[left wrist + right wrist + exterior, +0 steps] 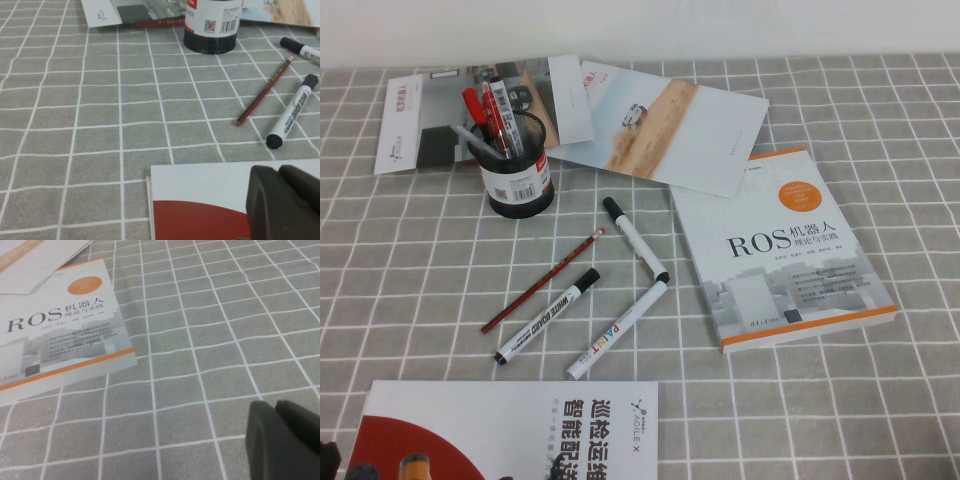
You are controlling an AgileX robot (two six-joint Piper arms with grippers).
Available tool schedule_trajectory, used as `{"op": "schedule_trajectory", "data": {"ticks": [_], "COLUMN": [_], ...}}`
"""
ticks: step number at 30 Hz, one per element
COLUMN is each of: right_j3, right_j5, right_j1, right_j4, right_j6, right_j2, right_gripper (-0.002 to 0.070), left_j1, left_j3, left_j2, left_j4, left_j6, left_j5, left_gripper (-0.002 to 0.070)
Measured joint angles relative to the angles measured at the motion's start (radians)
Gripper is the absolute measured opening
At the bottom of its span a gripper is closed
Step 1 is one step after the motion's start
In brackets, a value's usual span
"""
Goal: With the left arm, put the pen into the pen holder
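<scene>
The black mesh pen holder with its barcode label stands at the back left; its base shows in the left wrist view. A thin silver-grey pen leans inside it, next to a red pen and a marker. My left gripper is shut and empty, low over the red-and-white booklet at the table's front left, well away from the holder. My right gripper is shut and empty over bare cloth to the right of the ROS book.
A red pencil and three white markers lie mid-table. The ROS book lies at the right. Brochures lie at the back, behind the holder. The booklet lies at the front left.
</scene>
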Motion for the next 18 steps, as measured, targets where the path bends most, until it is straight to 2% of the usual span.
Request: {"op": "schedule_trajectory", "data": {"ticks": [18], "right_j3": [0.000], "right_j5": [0.000], "right_j1": [0.000], "right_j4": [0.000], "right_j6": [0.000], "right_j2": [0.000], "right_gripper": [-0.0015], "left_j1": [0.000], "left_j3": [0.000], "left_j2": [0.000], "left_j4": [0.009], "left_j6": [0.000], "left_j5": [0.004], "left_gripper": [-0.0003]}}
